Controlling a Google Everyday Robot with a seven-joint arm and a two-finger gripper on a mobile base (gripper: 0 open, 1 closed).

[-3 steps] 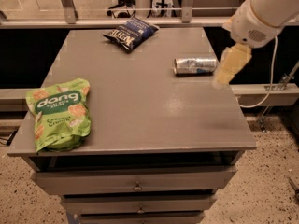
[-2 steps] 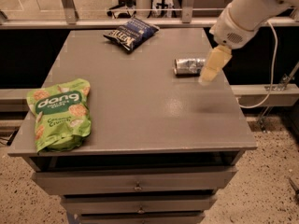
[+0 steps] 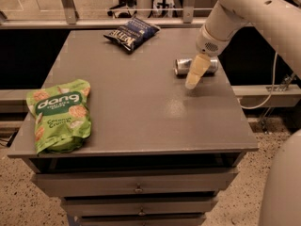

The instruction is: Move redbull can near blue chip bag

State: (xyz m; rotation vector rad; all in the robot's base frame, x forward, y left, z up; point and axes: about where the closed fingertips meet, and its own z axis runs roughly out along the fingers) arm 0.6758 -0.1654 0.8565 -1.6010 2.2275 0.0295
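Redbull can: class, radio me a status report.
Gripper low over redbull can. Can lying sideways, right side of table. Blue chip bag at far edge; nothing between them.

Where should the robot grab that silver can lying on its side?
The redbull can lies on its side, length running left to right. Probably best taken around its middle, coming straight down from above, squeezing across the round body. The gripper hangs astride it, over the table.

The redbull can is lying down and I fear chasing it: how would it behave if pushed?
The redbull can lies on its side, so it will probably roll across the flat table. Its metal skin looks smooth, likely slippery. The claw, hanging right over it, could set it rolling.
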